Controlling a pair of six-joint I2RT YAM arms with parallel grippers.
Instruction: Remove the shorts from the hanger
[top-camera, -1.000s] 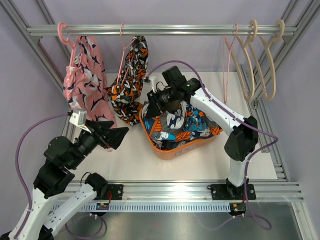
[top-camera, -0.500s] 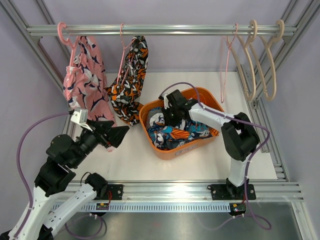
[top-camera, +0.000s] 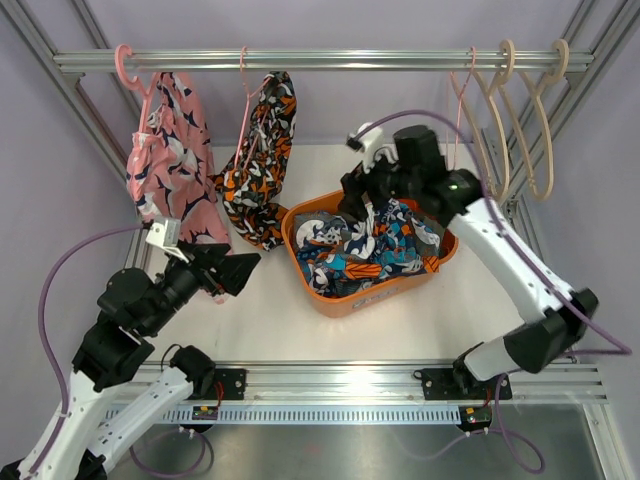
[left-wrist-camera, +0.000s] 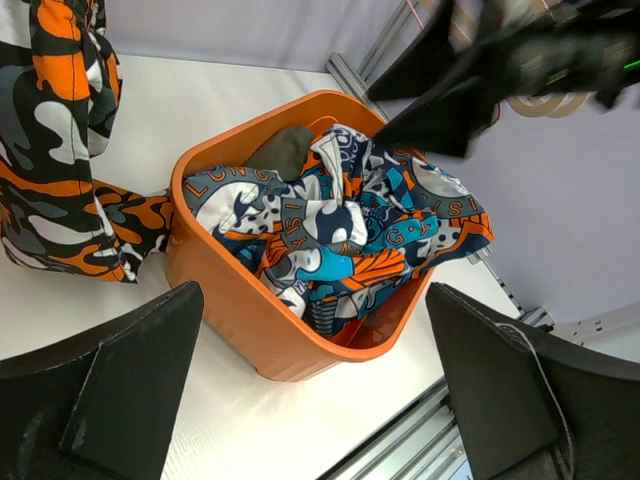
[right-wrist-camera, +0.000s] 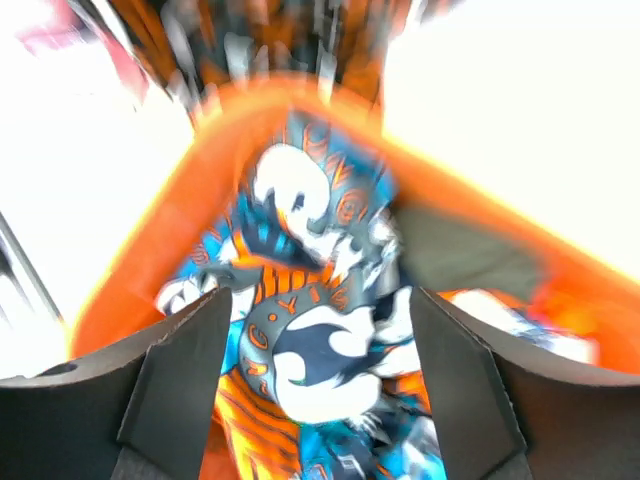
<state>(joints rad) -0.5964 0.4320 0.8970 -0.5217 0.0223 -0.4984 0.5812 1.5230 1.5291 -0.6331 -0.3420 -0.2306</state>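
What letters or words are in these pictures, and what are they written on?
"LUNG", roughly: on the printed shorts lying in the orange basket, toward the left of the left wrist view; folds bend the letters, so I am not sure of it.
"ISY": same shorts, middle fold.
"GY": same shorts, further right.
Right wrist view: letters on those shorts, roughly "G·YIS".
"IST", roughly: same shorts, near their right edge in the left wrist view.
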